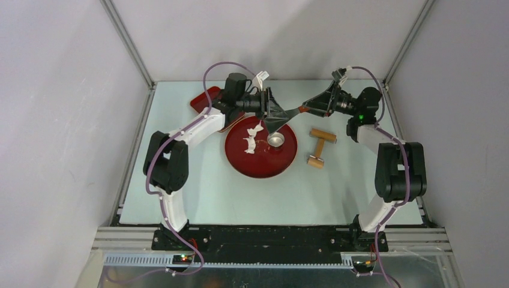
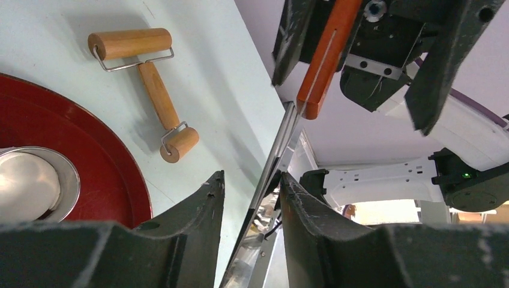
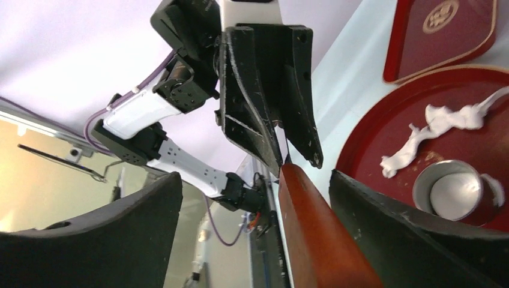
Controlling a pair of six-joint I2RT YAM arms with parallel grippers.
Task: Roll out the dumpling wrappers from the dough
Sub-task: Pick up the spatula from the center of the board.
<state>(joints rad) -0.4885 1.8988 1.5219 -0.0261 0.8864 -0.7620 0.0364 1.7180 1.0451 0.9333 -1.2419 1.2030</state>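
A spatula [image 1: 292, 112] with an orange handle [image 2: 324, 54] and thin metal blade [image 2: 273, 174] hangs between both arms above the round red plate [image 1: 240, 161]. My left gripper [image 1: 269, 108] has its jaws narrowed on the blade, which crosses them slantwise [image 2: 252, 177]. My right gripper [image 1: 313, 107] is open wide; the handle [image 3: 312, 228] lies against one finger [image 3: 384, 210]. A ragged white dough strip [image 3: 441, 123] lies on the plate beside a metal ring cutter [image 3: 450, 192] with a round white patch inside. No free-lying neat wrapper disc shows.
A wooden roller [image 1: 318, 147] lies on the table right of the plate, also in the left wrist view [image 2: 153, 90]. A red rectangular tray [image 1: 202, 99] sits at the back left. Cage posts and walls stand close behind both arms.
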